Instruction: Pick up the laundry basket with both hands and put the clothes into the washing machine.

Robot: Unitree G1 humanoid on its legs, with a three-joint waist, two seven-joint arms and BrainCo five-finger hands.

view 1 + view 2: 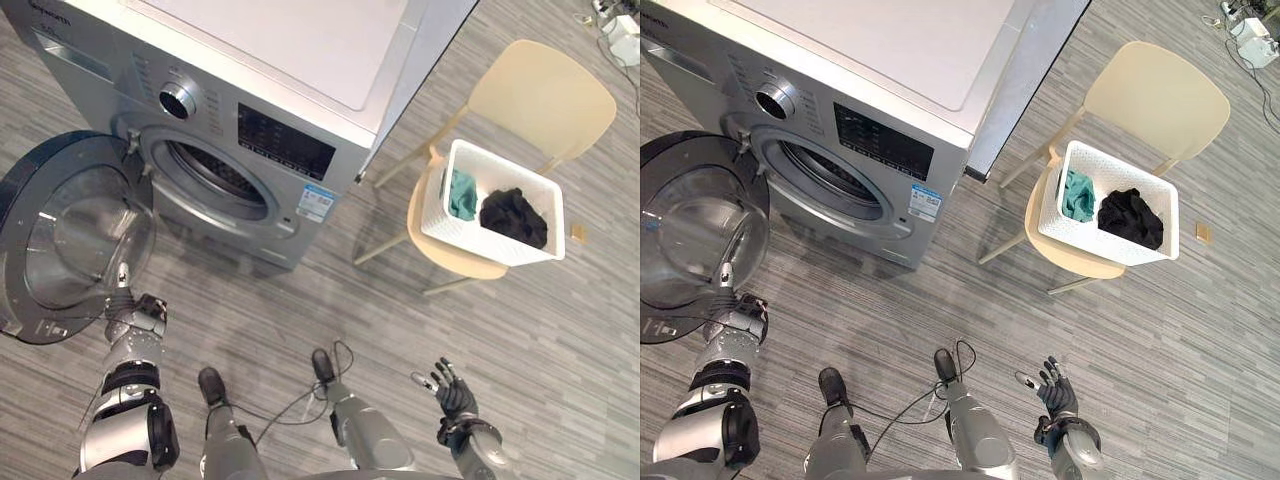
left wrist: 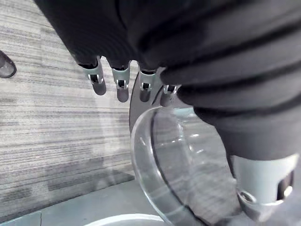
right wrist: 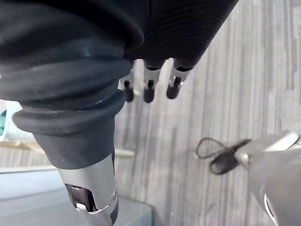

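Two empty, loose-fingered hands: left hand (image 1: 140, 316) at door (image 1: 70, 230) rim, right hand (image 1: 455, 393) over floor (image 1: 560, 350), basket (image 1: 437, 200) well apart

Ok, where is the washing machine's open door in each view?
Left eye view: door at the left edge, standing open beside the drum opening.
Right eye view: same place, left edge.
Left wrist view: its clear glass bowl past the fingers.
Right wrist view: faces the floor past the right hand, away from the door.
Shared landmark: the left hand by the door's lower rim.
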